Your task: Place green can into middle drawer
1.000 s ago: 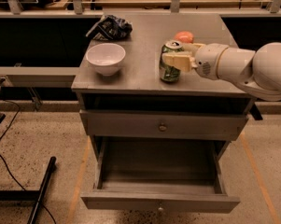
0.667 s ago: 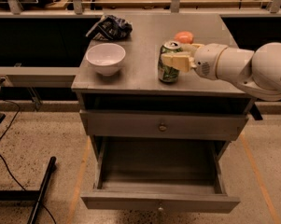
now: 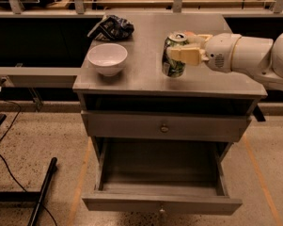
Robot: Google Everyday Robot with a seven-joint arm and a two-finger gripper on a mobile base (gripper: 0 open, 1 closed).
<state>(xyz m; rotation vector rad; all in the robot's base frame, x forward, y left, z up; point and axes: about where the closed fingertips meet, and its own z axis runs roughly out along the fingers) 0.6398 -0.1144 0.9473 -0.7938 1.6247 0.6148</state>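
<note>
The green can (image 3: 172, 60) is in my gripper (image 3: 176, 52), just above the grey cabinet top (image 3: 141, 74) near its front edge and tilted slightly. The gripper reaches in from the right on a white arm (image 3: 247, 55) and is shut on the can; one beige finger (image 3: 184, 55) crosses the can's front and the other is hidden behind it. The middle drawer (image 3: 131, 204) is the lowest one. It is pulled open below the can, and its inside is bare.
A white bowl (image 3: 107, 58) stands on the left of the top, with a dark crumpled bag (image 3: 113, 26) behind it. A sliver of orange-red fruit (image 3: 190, 33) shows behind the gripper. A closed drawer front with a knob (image 3: 164, 127) sits above the open drawer. Black cables lie on the floor at left.
The can has risen a little off the cabinet top in the gripper and now tilts slightly. The drawer and the bowl have not moved.
</note>
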